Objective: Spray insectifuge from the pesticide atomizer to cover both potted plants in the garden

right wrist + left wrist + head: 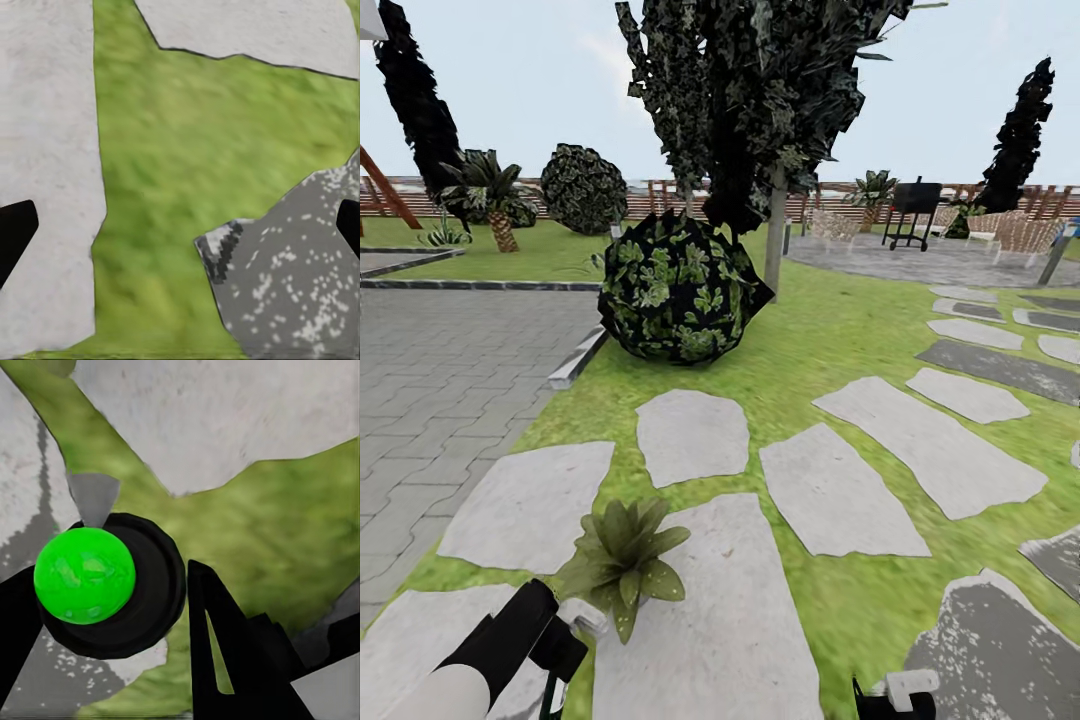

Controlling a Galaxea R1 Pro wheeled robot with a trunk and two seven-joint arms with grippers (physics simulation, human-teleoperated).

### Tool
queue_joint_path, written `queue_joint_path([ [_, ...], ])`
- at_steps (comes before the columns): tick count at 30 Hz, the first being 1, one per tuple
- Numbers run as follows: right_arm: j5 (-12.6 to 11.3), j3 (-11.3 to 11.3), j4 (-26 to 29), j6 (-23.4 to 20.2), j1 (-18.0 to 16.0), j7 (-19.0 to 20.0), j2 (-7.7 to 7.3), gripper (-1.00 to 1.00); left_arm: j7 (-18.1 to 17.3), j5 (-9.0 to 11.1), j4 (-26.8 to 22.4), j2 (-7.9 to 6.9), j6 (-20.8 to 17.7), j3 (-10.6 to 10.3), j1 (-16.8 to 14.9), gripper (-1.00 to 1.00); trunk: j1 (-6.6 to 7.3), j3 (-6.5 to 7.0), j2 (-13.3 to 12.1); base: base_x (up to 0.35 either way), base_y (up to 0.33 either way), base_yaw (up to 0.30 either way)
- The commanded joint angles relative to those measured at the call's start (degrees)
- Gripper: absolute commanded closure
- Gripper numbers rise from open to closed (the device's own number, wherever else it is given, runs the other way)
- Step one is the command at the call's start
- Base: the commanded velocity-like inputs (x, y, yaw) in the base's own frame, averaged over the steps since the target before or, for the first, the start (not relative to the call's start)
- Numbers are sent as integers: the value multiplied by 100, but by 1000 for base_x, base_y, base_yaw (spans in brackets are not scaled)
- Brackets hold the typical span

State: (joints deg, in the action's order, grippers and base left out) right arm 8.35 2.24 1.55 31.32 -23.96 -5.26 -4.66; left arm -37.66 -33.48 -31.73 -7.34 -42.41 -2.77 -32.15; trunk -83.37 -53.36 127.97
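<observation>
Head view: one potted plant (622, 560) sits on a pale stepping stone (710, 620) in the lawn (830, 330), just beyond the left arm (490, 650). Left wrist view: the left gripper (112, 607) is clamped around the pesticide atomizer (105, 585) — seen end-on, bright green dome in a dark ring, a finger (225, 652) on each side. Right wrist view: the right gripper (180, 232) hangs spread wide over grass and stones, holding nothing. A round dark bush (678, 288) stands farther off.

Potted plant (622, 560) just beside left tool (560, 655); one stepping stone partly covered by it.
</observation>
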Motion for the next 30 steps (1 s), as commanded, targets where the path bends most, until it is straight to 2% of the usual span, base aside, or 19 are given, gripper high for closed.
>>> queue_joint_path([
  [1, 61, 22, -6, 15, -4, -37, 0, -100, -54, -52, -9, -1, -4, -22, -2, 100, 4, -5, 3, -290, 130, 0],
  [19, 61, 22, -14, 15, -4, -37, 1, -100, -12, -53, 17, 20, -4, -22, -2, 100, 4, -5, 3, -180, 234, -58],
  [23, 61, 22, -14, 15, -4, -37, 0, -100, -17, -77, 31, 151, -4, -22, -2, 100, 4, -5, 3, 116, 236, 0],
  [30, 61, 22, -6, 15, -4, -42, 0, -100, -14, -96, 35, 189, 2, -22, -2, 100, 4, -5, 3, 243, 225, -26],
])
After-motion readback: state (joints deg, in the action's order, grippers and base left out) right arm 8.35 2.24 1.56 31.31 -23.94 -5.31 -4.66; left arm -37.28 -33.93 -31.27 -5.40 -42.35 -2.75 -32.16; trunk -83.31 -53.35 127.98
